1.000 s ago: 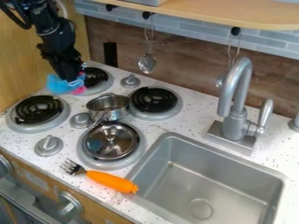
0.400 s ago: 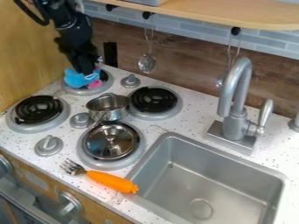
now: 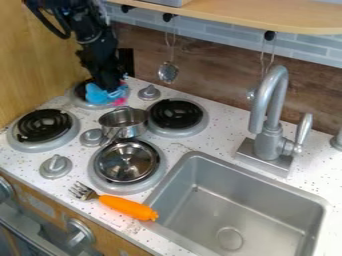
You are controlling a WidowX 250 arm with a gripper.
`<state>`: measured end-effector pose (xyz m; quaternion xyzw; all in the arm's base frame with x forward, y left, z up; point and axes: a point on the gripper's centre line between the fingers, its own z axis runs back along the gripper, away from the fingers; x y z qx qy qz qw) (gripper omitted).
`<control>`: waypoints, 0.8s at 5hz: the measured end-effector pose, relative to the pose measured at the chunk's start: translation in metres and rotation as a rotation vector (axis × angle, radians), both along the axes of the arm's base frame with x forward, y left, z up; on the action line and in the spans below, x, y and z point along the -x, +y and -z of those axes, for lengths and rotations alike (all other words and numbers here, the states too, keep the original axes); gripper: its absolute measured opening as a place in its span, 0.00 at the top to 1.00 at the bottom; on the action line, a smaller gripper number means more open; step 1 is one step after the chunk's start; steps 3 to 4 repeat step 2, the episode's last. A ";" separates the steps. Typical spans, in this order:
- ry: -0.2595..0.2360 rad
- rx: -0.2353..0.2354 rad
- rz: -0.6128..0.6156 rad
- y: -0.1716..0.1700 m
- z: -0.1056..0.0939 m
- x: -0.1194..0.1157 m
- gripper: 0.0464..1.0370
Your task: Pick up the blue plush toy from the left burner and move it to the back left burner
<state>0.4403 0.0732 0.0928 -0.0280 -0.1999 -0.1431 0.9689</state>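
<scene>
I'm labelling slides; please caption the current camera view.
Toy kitchen: black gripper at blue-and-pink item, metal pot, orange-handled fork beside sink.

Single black WidowX 250 robot arm (image 3: 85, 25), comes in from the top edge at upper left, base out of view. Visible section slants down and to the right. Dark cable (image 3: 48, 26) loops out on the image-left side of the upper part, bowing away from the links and curving back in. Wrist (image 3: 95, 50) sits below that, bulky, joint housings overlapping. Black gripper (image 3: 108, 87) hangs at the low end, pointing mostly down with a slight tilt to image right, its tip area partly covered.
</scene>
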 end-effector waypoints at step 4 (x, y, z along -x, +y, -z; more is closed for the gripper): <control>0.020 0.010 0.031 -0.018 0.010 -0.003 0.81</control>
